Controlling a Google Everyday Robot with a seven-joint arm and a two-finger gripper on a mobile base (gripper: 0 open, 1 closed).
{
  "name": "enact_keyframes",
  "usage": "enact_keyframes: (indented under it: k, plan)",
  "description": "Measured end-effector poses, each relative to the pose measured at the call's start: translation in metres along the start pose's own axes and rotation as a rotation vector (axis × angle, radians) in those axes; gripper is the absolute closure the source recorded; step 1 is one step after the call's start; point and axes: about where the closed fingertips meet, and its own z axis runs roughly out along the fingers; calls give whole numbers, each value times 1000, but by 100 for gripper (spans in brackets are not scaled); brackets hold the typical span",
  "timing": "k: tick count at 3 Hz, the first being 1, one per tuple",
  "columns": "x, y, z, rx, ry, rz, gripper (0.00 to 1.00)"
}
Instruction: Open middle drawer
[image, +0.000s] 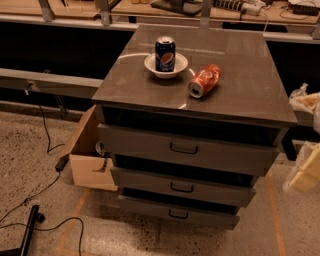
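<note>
1. Camera view is showing you the cabinet (245, 60) from the front and above, with three drawers stacked under its top.
2. The middle drawer (150, 179) is sitting between the taller top drawer (140, 140) and the bottom drawer (145, 206). Its front is looking closed, so the pull is not yet begun.
3. Its black loop handle (181, 187) is facing you at the centre of the front. That is the one place a grip would be pulling straight outward.
4. The gripper (307, 171) is hanging at the far right edge, beside the cabinet and well apart from the handle. Its fingers are apart.
5. You are likely looking at an approach: it would be needing to travel left and line up with the handle.
6. A blue can (165, 53) is standing in a white bowl (175, 68) on top, and a red can (204, 80) is lying on its side just beside it. A jerky pull could be rolling that one.
7. A cardboard box (90, 167) is resting against the cabinet's left side, out of the drawer's path.
</note>
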Motion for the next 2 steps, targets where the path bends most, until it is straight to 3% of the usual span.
enact_keyframes:
  k: [1,2]
  plan:
    - [40,32,67,-26,11,40,0]
    - [38,32,64,-29,14,37,0]
